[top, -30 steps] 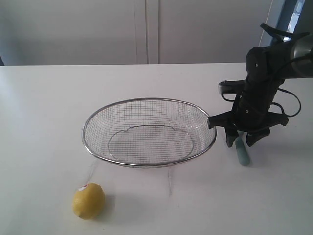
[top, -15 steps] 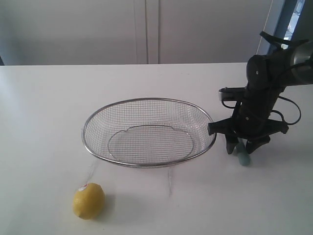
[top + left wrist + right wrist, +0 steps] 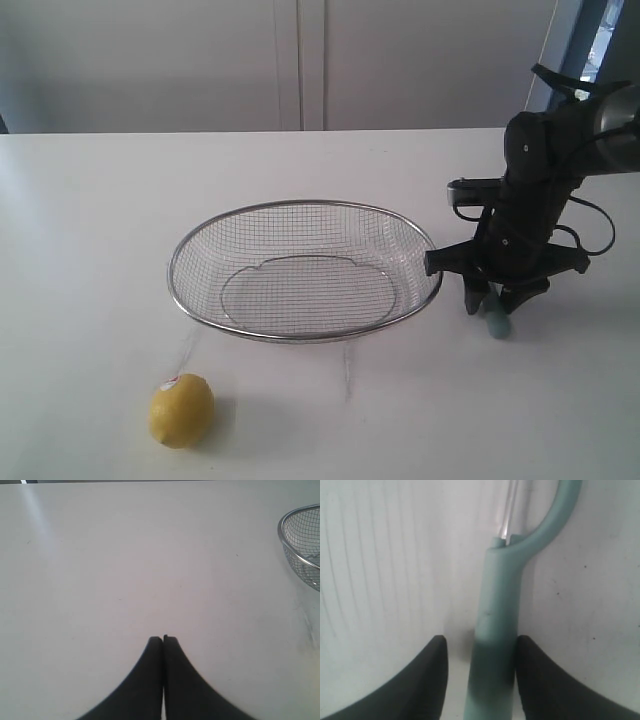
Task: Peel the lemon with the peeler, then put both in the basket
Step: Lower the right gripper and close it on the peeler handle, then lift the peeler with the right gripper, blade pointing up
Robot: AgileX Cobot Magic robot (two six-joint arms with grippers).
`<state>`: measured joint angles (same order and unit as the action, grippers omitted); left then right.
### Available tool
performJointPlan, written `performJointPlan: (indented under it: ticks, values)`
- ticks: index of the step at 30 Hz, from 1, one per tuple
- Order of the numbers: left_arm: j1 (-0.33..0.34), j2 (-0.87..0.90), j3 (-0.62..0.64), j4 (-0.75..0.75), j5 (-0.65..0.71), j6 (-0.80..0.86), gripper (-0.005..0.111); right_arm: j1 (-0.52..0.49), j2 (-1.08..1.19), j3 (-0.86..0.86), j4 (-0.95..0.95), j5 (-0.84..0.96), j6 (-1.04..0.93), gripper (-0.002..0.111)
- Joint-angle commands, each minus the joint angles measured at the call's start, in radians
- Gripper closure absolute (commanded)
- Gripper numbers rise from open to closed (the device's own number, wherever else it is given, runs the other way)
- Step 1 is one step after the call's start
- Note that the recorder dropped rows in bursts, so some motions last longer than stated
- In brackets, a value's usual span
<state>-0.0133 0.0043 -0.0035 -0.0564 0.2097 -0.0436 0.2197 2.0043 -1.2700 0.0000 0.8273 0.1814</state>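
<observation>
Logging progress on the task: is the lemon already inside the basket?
No, the lemon lies on the table, outside the rim of the basket and apart from it.

At the exterior view's right, the right end effector [image 3: 493,303] hides most of the peeler [image 3: 496,324]; the left wrist view's edge crops the basket [image 3: 302,545].

a white table [image 3: 90,220] meets a pale grey wall [image 3: 150,60] marked by vertical seams.
</observation>
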Motion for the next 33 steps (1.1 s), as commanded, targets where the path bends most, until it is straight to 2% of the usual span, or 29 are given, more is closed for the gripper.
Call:
performJointPlan:
  ticks: [1,21,29,33]
  values:
    - [0.001,-0.004,0.004,-0.002,0.000,0.005,0.107,-0.001,-0.008,0.003,0.000,-0.006,0.006,0.067]
    - [0.001,-0.004,0.004,-0.002,0.000,0.005,0.107,-0.001,-0.008,0.016,-0.027,-0.003,0.038,0.067]
    - [0.001,-0.004,0.004,-0.002,0.000,0.005,0.107,-0.001,-0.010,0.037,-0.030,-0.036,0.041,0.075]
    - [0.001,-0.004,0.004,-0.002,0.000,0.005,0.107,-0.001,-0.018,0.037,-0.040,-0.040,0.043,0.095]
